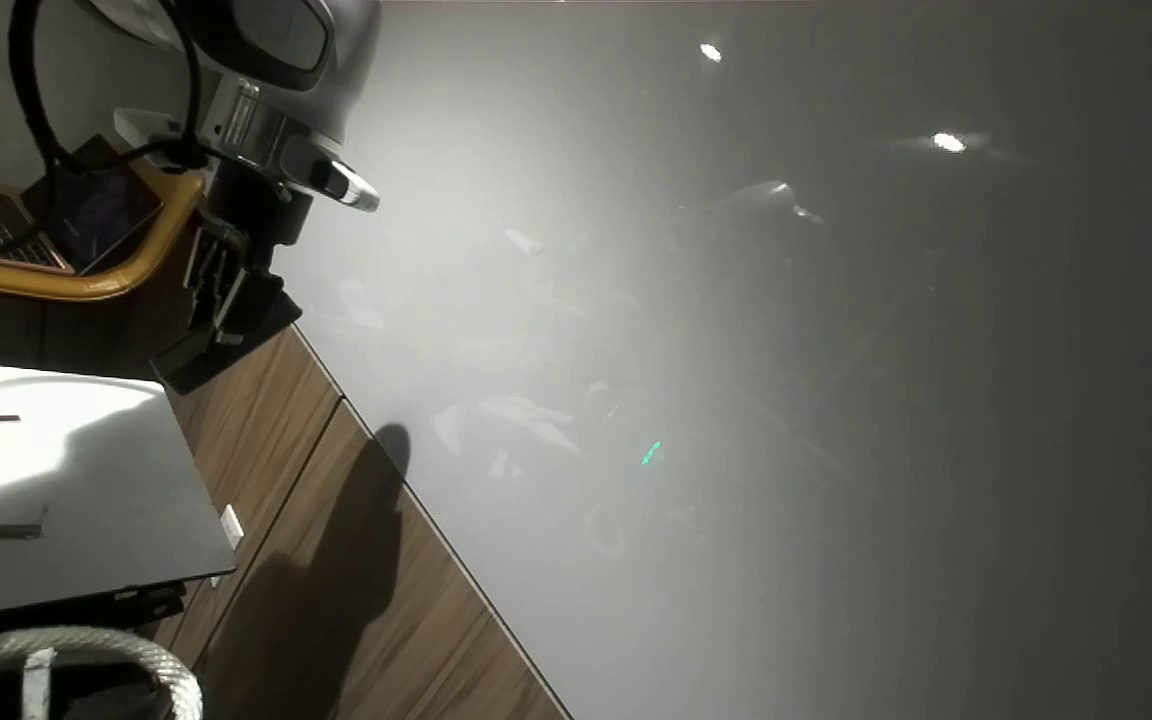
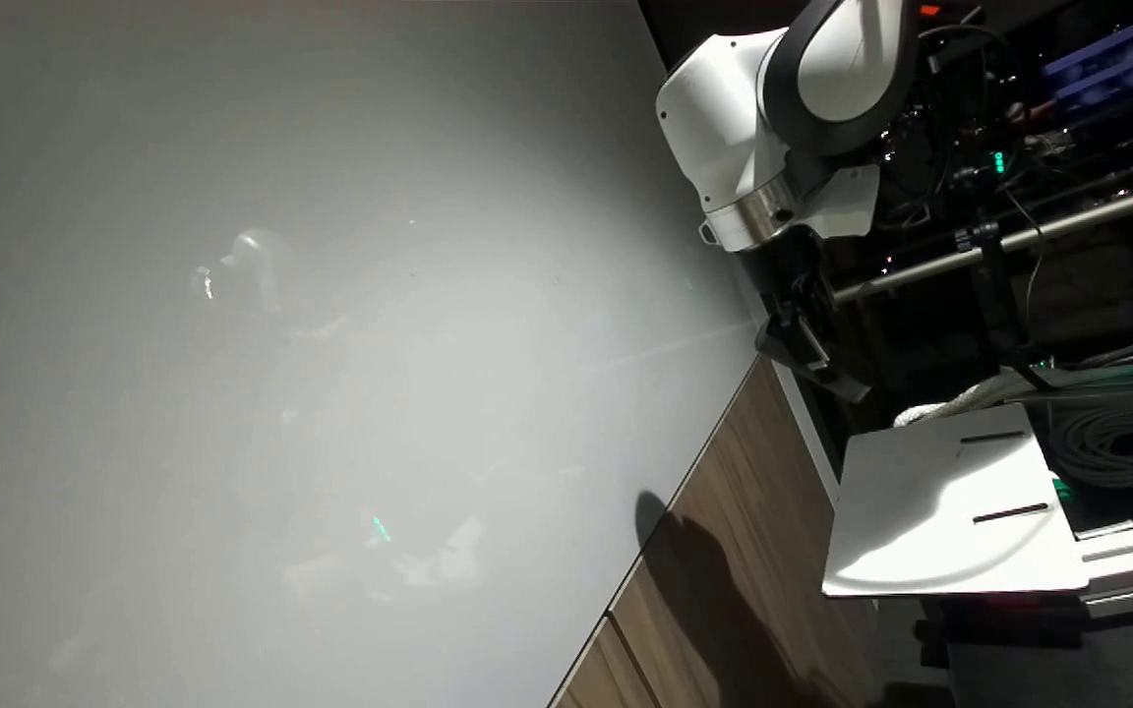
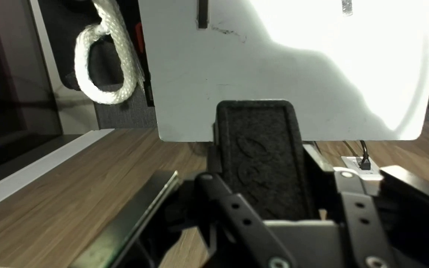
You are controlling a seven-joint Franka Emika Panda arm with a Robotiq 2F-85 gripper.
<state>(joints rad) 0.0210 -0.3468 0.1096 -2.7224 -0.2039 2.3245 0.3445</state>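
Clenching a dark rectangular felt-textured block (image 3: 263, 158), the black two-fingered gripper (image 3: 263, 163) is holding it near a corner of the white slotted tabletop (image 3: 184, 89). Grasping is looking done; releasing is not yet happening. A short green streak (image 1: 651, 453), possibly reflection, is showing on the glossy grey board (image 1: 796, 400). Looped white braided rope (image 3: 82, 70) is lying beside the tabletop's edge; that nearby corner is probably obstructing most.

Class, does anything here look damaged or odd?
Yes: a dark scuff marks the white panel beside a slot, spoiling its plain face. In both exterior views, a green streak, possibly a reflection, stands out on the grey surface. The black block in the gripper shows no obvious damage.
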